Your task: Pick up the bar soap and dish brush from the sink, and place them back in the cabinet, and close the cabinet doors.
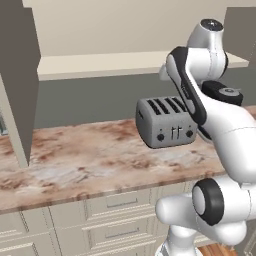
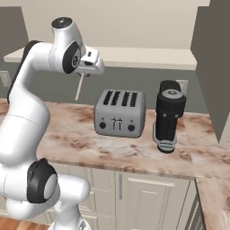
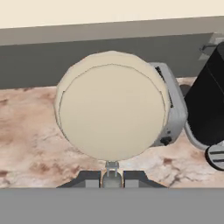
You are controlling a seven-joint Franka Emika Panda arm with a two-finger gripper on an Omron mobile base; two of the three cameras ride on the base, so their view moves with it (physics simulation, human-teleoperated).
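My gripper (image 2: 86,72) is shut on the dish brush (image 2: 79,87), raised above the marble counter, just under the open cabinet's beige shelf (image 2: 134,57). In the hand view the brush's round cream head (image 3: 111,107) faces the camera, and its thin handle runs down between my fingertips (image 3: 111,178). From the right base view the pale head hangs down and slightly left from the hand. The cabinet doors stand open: one at the left edge (image 1: 20,75), one at the right (image 2: 211,67). The shelf (image 1: 100,65) lies bare in front of the arm. The bar soap and the sink are out of view.
A silver four-slot toaster (image 2: 119,112) (image 1: 167,122) stands on the counter (image 1: 90,165) below the brush. A black appliance (image 2: 170,114) sits to its right. Cream drawers (image 1: 120,205) run under the counter's edge.
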